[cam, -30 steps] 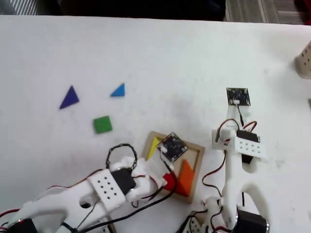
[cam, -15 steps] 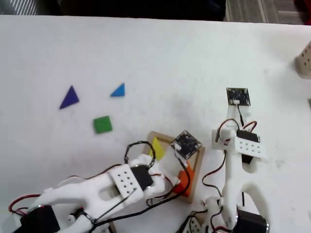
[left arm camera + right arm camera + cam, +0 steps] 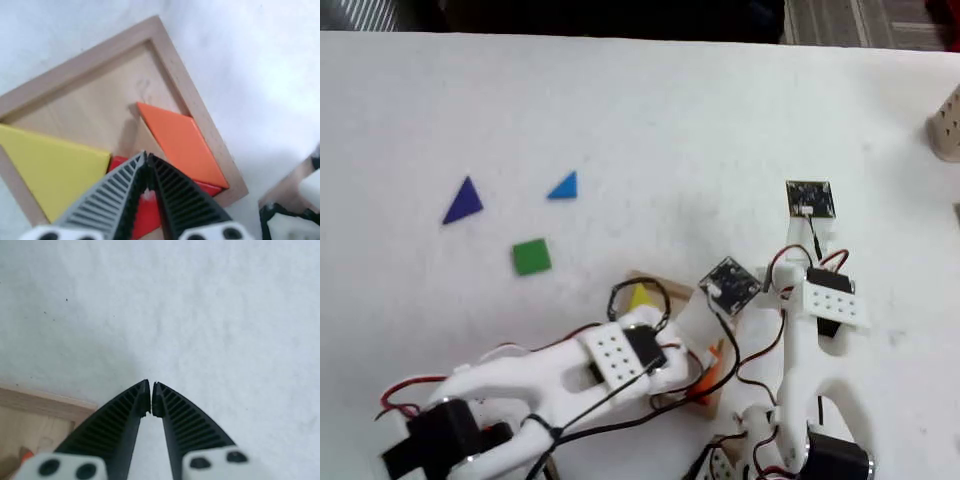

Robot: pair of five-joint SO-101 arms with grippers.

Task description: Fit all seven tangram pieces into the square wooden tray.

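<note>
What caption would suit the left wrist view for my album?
Shut left claw above the tray, which holds a yellow piece, an orange piece and a red piece.

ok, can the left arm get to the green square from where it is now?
Probably yes. The left end effector sits shut over the tray, and only bare table lies between the tray and the green square. The square looks within reach, though I can't be sure.

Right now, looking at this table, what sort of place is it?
Probably a robotics lab or hobby workbench rather than a home table. Two small white arms with bare wires and circuit boards sit at a plain white table. On it is a wooden tray holding coloured puzzle pieces.
</note>
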